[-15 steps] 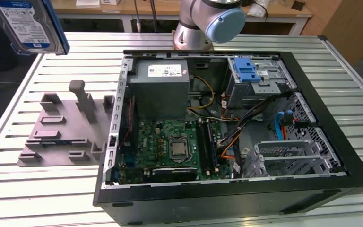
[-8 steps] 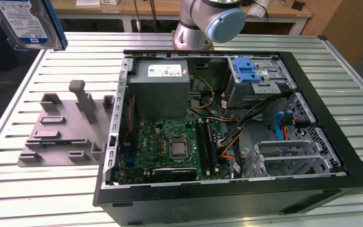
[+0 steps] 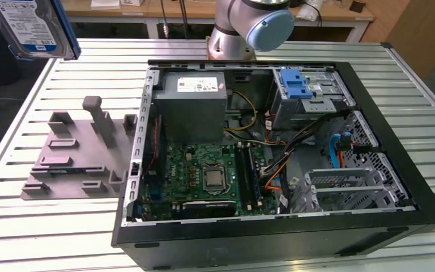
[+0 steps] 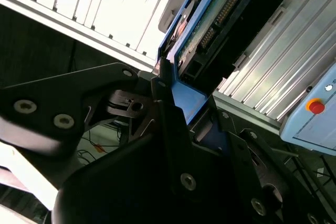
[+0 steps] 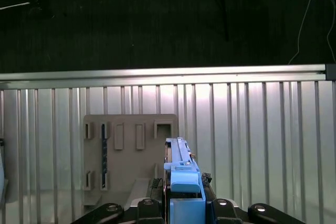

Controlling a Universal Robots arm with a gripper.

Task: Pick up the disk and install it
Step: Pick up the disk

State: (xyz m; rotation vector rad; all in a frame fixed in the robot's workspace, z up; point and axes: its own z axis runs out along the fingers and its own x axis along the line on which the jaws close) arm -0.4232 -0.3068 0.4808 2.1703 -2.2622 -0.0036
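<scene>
As one hand (image 5: 184,207) clamps it, one disk (image 3: 32,28)

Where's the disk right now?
The disk is at the exterior view's top left, in the air above the grey fixture, left of the PC case, held in the gripper.

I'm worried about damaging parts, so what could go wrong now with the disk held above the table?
The hand seems to grip the disk by one end of its blue carrier; a slip could drop it onto the slatted table. Loose cables lie beside the drive cage and might snag it.
</scene>
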